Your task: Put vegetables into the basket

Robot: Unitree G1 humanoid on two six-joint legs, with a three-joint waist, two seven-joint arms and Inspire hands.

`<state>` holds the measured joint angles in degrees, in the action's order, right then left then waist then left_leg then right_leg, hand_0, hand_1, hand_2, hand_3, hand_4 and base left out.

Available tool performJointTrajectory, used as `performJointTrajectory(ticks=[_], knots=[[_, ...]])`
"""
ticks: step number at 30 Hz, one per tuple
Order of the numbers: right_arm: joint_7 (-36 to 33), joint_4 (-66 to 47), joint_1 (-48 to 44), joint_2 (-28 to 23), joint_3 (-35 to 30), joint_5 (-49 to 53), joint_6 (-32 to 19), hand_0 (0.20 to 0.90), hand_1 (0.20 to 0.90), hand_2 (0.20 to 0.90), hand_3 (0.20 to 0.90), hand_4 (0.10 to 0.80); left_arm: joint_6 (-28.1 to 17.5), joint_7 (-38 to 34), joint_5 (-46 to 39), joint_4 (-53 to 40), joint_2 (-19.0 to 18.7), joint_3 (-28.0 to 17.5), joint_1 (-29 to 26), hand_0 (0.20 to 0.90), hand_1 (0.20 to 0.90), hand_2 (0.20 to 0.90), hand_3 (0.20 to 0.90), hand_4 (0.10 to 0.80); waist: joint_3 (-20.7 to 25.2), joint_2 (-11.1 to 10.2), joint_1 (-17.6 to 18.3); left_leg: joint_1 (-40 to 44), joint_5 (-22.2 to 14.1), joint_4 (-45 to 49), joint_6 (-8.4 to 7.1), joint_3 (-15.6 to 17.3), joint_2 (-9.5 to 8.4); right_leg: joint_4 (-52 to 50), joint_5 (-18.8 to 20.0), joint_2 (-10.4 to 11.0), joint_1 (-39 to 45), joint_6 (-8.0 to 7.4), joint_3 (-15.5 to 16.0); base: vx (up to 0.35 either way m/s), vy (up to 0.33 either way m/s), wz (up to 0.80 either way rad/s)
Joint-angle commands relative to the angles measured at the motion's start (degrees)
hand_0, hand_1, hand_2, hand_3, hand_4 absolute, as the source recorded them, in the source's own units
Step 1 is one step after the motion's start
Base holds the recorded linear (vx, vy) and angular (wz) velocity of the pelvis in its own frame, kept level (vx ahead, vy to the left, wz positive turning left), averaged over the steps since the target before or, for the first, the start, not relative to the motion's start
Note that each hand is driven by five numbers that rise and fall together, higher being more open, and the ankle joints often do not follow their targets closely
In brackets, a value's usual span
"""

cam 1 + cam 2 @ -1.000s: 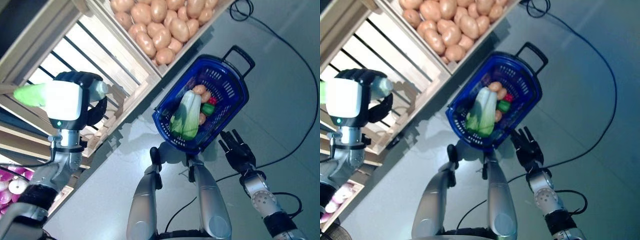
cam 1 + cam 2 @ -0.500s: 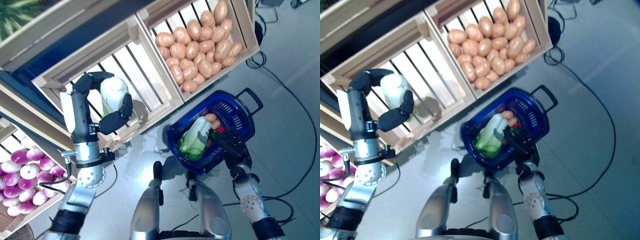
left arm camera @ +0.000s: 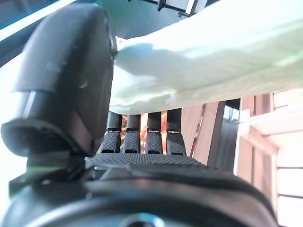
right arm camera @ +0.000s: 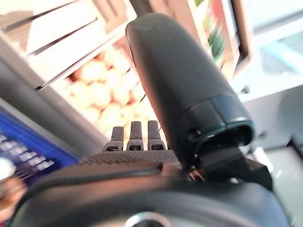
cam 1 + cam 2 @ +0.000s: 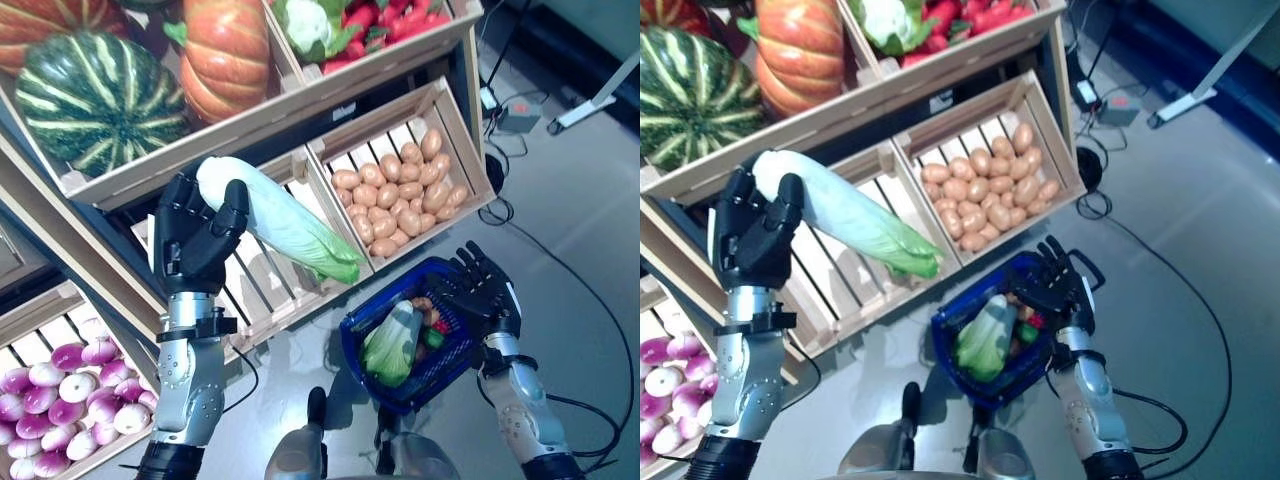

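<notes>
My left hand (image 5: 195, 240) is raised in front of the slatted crate and shut on the white stem end of a long pale-green cabbage (image 5: 290, 225). Its leafy tip points down towards the blue basket (image 5: 365, 375). In the left wrist view the thumb (image 3: 71, 80) and fingers (image 3: 142, 137) wrap the cabbage (image 3: 213, 56). The basket stands on the floor and holds a bok choy (image 5: 390, 342) plus small red, green and orange vegetables. My right hand (image 5: 482, 292) is open with its fingers spread at the basket's far right rim, holding nothing.
A crate of potatoes (image 5: 400, 190) sits just behind the basket, beside a slatted wooden crate (image 5: 262, 285). Purple-white bulbs (image 5: 60, 400) fill a lower-left crate. The shelf above carries a striped green pumpkin (image 5: 95, 95), an orange pumpkin (image 5: 220, 50), cauliflower and red peppers.
The camera has tilted up, so the upper shelf now shows. My left hand has turned the cabbage, so its leafy tip now points at the basket. The right hand stays by the basket.
</notes>
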<state>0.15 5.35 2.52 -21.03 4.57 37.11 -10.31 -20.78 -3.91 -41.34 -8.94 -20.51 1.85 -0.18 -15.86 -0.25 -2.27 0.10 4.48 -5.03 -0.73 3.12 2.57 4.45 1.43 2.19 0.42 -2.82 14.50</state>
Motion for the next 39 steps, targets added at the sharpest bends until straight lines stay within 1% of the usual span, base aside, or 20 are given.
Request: performJointTrajectory(ticks=[1, 2, 8, 9, 14, 17, 18, 22, 24, 28, 31, 39], knots=[[9.52, -6.72, 0.43, -4.66, -0.93, -4.32, -1.59, 0.900, 0.900, 0.900, 0.900, 0.800, 0.28, 3.67, 0.57, -2.70, -1.53, 1.09, -1.58, 0.300, 0.300, 0.300, 0.300, 0.400, 8.60, -2.64, 0.27, -0.60, -1.32, 0.03, -1.46, 0.09, -1.19, 0.50, 2.76, 3.79, 2.31, -2.43, 1.92, 0.074, 0.003, 0.00], [11.74, -7.69, 0.17, -7.65, -1.32, -4.28, 0.05, 0.900, 0.900, 0.900, 0.900, 0.800, 1.66, 4.49, -0.15, -1.93, -2.55, 1.44, -1.47, 0.300, 0.300, 0.300, 0.300, 0.400, 9.24, -2.90, 0.18, -0.10, -1.60, 0.03, -1.32, 0.16, -1.20, 0.55, 2.79, 3.92, 2.72, -2.66, 2.01, 0.053, -0.001, -0.02], [16.46, -8.38, -3.04, -11.13, 0.81, -6.41, 3.21, 0.900, 0.900, 0.900, 0.900, 0.800, 3.96, 7.01, -0.18, -0.04, -3.67, 3.37, -2.40, 0.300, 0.300, 0.300, 0.300, 0.400, 10.41, -3.33, -0.30, 1.14, -2.56, 0.03, -1.05, 0.78, -0.98, 0.55, 2.70, 4.17, 3.29, -2.96, 1.96, 0.053, 0.007, -0.02], [17.84, -8.75, -4.14, -12.18, 1.88, -6.31, 4.22, 0.900, 0.900, 0.900, 0.900, 0.800, 3.75, 6.80, 0.90, 0.44, -4.07, 4.06, -2.90, 0.300, 0.300, 0.300, 0.300, 0.400, 10.63, -3.37, -0.41, 1.45, -2.73, 0.03, -1.04, 0.91, -0.91, 0.55, 2.71, 4.21, 3.48, -3.03, 1.92, 0.042, 0.011, -0.03], [20.84, -8.56, -7.86, -14.29, 5.28, -4.93, 6.35, 0.900, 0.900, 0.900, 0.900, 0.800, 3.98, 6.68, 0.06, 1.58, -5.06, 6.12, -4.64, 0.300, 0.300, 0.300, 0.300, 0.400, 11.53, -3.45, -0.91, 2.33, -3.28, 0.03, -0.90, 1.03, -0.89, 0.55, 2.52, 4.35, 4.10, -3.17, 1.72, 0.045, 0.006, -0.01], [21.03, -9.15, -8.55, -14.28, 6.99, -3.31, 8.49, 0.900, 0.900, 0.900, 0.900, 0.800, 3.81, 6.87, -0.17, 1.59, -5.05, 6.35, -4.76, 0.300, 0.300, 0.300, 0.300, 0.400, 12.08, -3.38, -1.08, 2.88, -3.57, 0.03, -0.91, 1.03, -0.84, 0.55, 2.34, 4.49, 4.50, -3.20, 1.62, 0.052, 0.009, 0.00], [20.09, -8.24, -8.81, -13.79, 7.70, -2.99, 9.59, 0.900, 0.900, 0.900, 0.900, 0.800, 3.56, 6.50, -0.56, 1.70, -5.04, 6.50, -4.80, 0.300, 0.300, 0.300, 0.300, 0.400, 12.32, -3.34, -1.16, 3.04, -3.68, 0.03, -0.94, 1.03, -0.84, 0.55, 2.23, 4.52, 4.67, -3.19, 1.55, 0.047, 0.012, 0.01], [20.26, -7.00, -9.11, -11.79, 9.21, -4.04, 11.65, 0.900, 0.900, 0.900, 0.900, 0.800, 3.67, 5.62, -1.34, 2.06, -4.28, 6.48, -4.72, 0.300, 0.300, 0.300, 0.300, 0.400, 12.78, -3.06, -1.26, 3.33, -3.88, 0.03, -0.96, 0.92, -0.78, 0.55, 2.05, 4.73, 4.99, -3.19, 1.68, 0.010, 0.004, 0.00], [20.69, -7.07, -8.69, -10.77, 10.90, -3.71, 13.65, 0.900, 0.900, 0.900, 0.900, 0.800, 3.55, 5.69, -1.34, 1.88, -3.91, 7.00, -4.23, 0.300, 0.300, 0.300, 0.300, 0.400, 13.08, -2.97, -1.46, 3.42, -3.97, 0.03, -0.97, 0.69, -0.72, 0.55, 1.93, 4.88, 5.12, -3.18, 1.69, 0.000, 0.000, 0.00], [20.47, -5.93, -9.04, -9.78, 12.36, -3.11, 14.20, 0.900, 0.900, 0.900, 0.900, 0.800, 3.28, 6.15, -1.55, 1.94, -3.83, 7.72, -3.85, 0.300, 0.300, 0.300, 0.300, 0.400, 13.37, -2.97, -1.78, 3.52, -4.04, 0.03, -1.03, 0.23, -0.70, 0.55, 1.82, 4.99, 5.36, -3.21, 1.89, 0.000, 0.000, 0.00], [18.98, -5.04, -9.90, -8.68, 13.99, -2.35, 15.19, 0.900, 0.900, 0.900, 0.900, 0.800, 2.82, 6.00, -2.31, 2.11, -3.74, 8.28, -3.56, 0.300, 0.300, 0.300, 0.300, 0.400, 13.67, -2.93, -2.09, 3.52, -3.96, 0.03, -1.12, -0.02, -0.64, 0.55, 1.75, 5.10, 5.42, -3.19, 1.91, 0.000, 0.000, 0.00], [15.84, -3.11, -10.79, -6.36, 16.27, -2.26, 17.92, 0.900, 0.900, 0.900, 0.900, 0.800, 3.51, 6.45, -2.37, 1.86, -3.12, 8.96, -3.89, 0.300, 0.300, 0.300, 0.300, 0.400, 14.08, -2.86, -2.51, 3.25, -3.77, 0.03, -1.12, -0.58, -0.70, 0.55, 1.82, 5.32, 5.32, -3.16, 1.95, 0.000, 0.001, 0.00]])
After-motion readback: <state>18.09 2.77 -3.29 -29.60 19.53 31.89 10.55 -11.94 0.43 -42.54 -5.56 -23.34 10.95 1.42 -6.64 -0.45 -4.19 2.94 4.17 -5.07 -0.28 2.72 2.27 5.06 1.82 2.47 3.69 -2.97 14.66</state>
